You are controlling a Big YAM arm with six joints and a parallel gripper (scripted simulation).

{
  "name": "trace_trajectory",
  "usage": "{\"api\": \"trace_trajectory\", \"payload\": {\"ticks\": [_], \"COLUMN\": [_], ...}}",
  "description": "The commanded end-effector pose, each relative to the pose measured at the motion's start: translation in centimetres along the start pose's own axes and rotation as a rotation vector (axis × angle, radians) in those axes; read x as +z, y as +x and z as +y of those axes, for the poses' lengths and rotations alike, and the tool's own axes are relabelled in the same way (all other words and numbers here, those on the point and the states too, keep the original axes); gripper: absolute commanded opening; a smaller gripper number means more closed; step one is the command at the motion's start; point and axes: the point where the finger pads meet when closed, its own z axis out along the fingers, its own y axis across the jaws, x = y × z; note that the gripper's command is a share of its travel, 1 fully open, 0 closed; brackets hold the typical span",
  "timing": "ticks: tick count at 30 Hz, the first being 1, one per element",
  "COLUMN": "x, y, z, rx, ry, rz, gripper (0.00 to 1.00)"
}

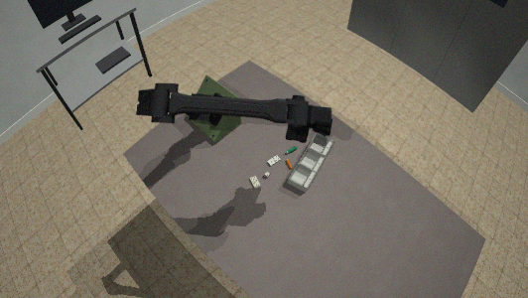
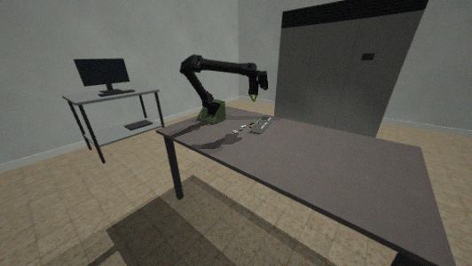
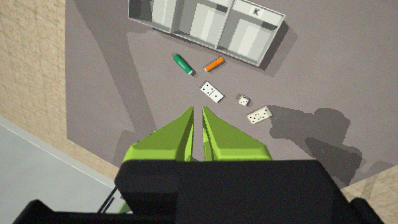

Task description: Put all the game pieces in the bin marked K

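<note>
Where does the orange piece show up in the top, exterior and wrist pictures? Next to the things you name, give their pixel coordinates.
Top: right of centre, just left of the bins (image 1: 306, 170) (image 2: 262, 126) (image 3: 220, 44).
Exterior: a tiny orange spot near centre, left of the bins.
Wrist: upper middle, the orange piece (image 1: 289, 164) (image 2: 251, 126) (image 3: 214, 64) just below the bins.
Shared landmark: the bins.

A monitor (image 2: 102, 72) on a side desk (image 2: 111, 96) (image 1: 86, 40) beside grey cabinets (image 2: 334, 73) (image 1: 437, 45).

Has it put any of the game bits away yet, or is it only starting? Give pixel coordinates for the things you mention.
Nothing looks done: both dominoes (image 1: 274, 160) (image 1: 254, 182) (image 3: 212, 92) (image 3: 259, 115) and the die (image 1: 267, 175) (image 3: 243, 100) lie outside bin K (image 3: 248, 42). The gripper (image 2: 253, 100) (image 3: 198, 112) holds nothing, fingertips nearly together. All three pieces are left to bin.
</note>
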Motion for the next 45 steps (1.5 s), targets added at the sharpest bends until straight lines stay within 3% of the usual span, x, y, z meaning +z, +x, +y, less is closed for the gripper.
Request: {"api": "trace_trajectory", "payload": {"ticks": [1,4,7,17,18,19,21,22,27,45], "x": [-2.0,-2.0,-1.8,-1.4,-1.4,-2.8,-2.8,-1.6,-1.7,-1.5], "y": [1.7,1.7,4.1,9.2,9.2,7.6,7.6,7.8,6.7,6.1], "z": [0.0,0.0,-0.6,-1.9,-1.9,-2.4,-2.4,-2.5,-2.6,-2.4], "rx": [0.151,0.178,0.287,0.508,0.508,0.533,0.533,0.531,0.553,0.539], "ry": [0.039,0.046,0.116,0.246,0.246,0.23,0.23,0.237,0.222,0.223], "rz": [-0.024,-0.026,-0.018,-0.038,-0.038,-0.069,-0.069,-0.036,-0.06,-0.06], "gripper": [0.08,0.08,0.08,0.08,0.08,0.08,0.08,0.08,0.08,0.08]}}
